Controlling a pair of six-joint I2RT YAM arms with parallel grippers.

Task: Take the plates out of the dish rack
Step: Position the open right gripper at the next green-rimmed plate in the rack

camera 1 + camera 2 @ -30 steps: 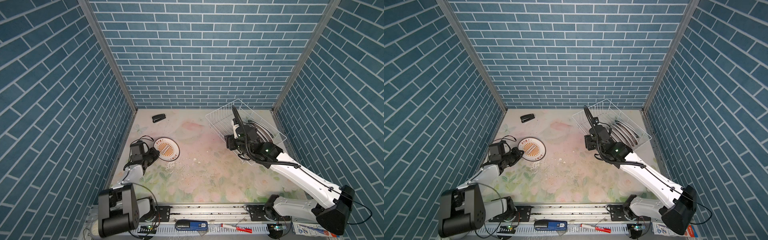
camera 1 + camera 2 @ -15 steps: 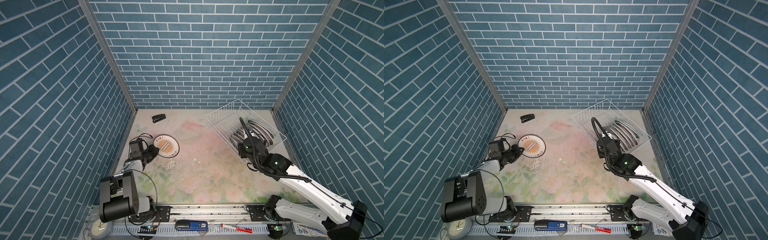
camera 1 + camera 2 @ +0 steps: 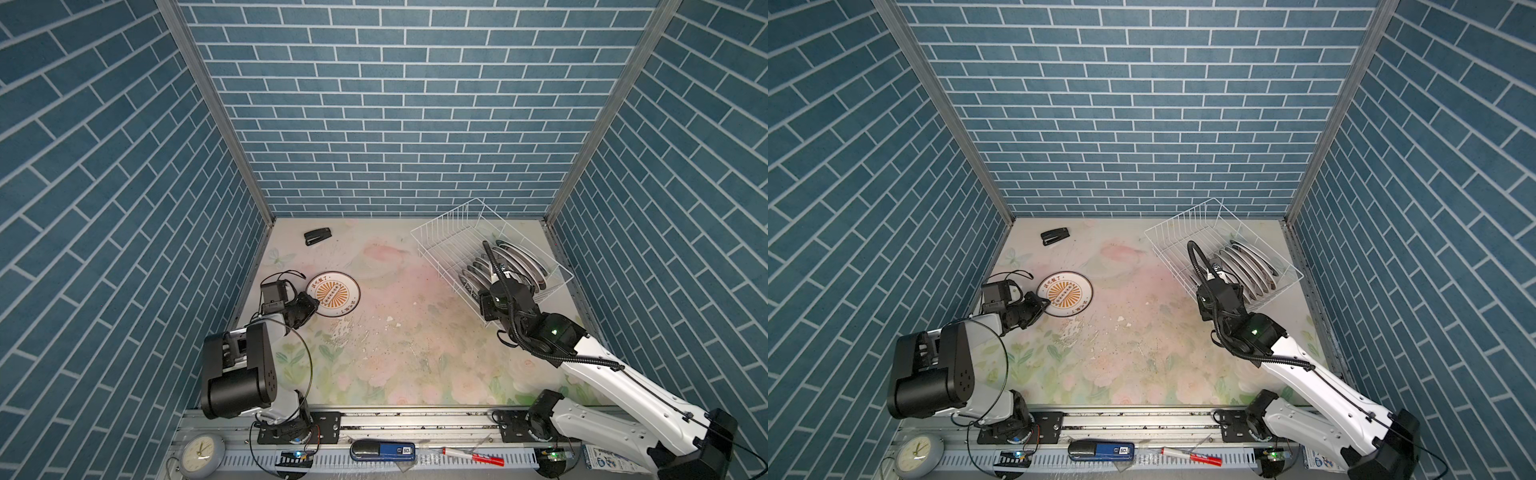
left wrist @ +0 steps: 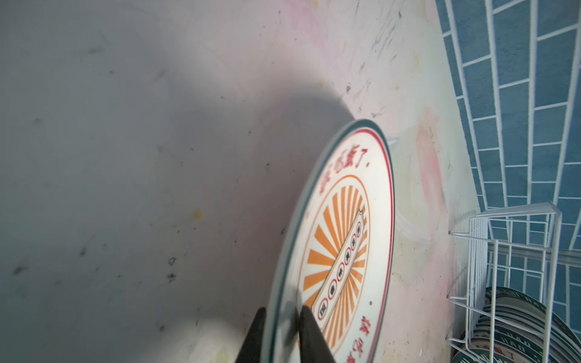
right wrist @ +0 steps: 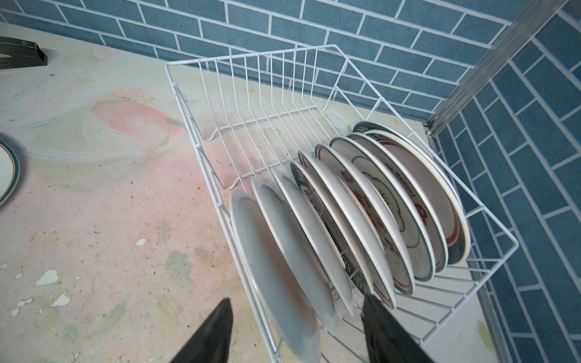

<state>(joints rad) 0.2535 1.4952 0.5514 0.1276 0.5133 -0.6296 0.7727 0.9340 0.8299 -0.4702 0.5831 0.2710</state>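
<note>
Dish rack [image 5: 267,119]: plates [image 5: 345,226] on edge, at one end. Right pincer [image 5: 297,300] gapes above them. Well off the rack, my left pincer [image 4: 282,309] straddles sunburst plate [image 4: 345,235] rim; grip indiscernible.

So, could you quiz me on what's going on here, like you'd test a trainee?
1. True or false: one plate lies flat on the table, outside the rack.
2. The right fingers are: A) open, holding nothing; B) clamped on a plate; C) resting on the table.
3. Fill in: the racked plates stand on ____.
Key: 1 true; 2 A; 3 edge.
</note>
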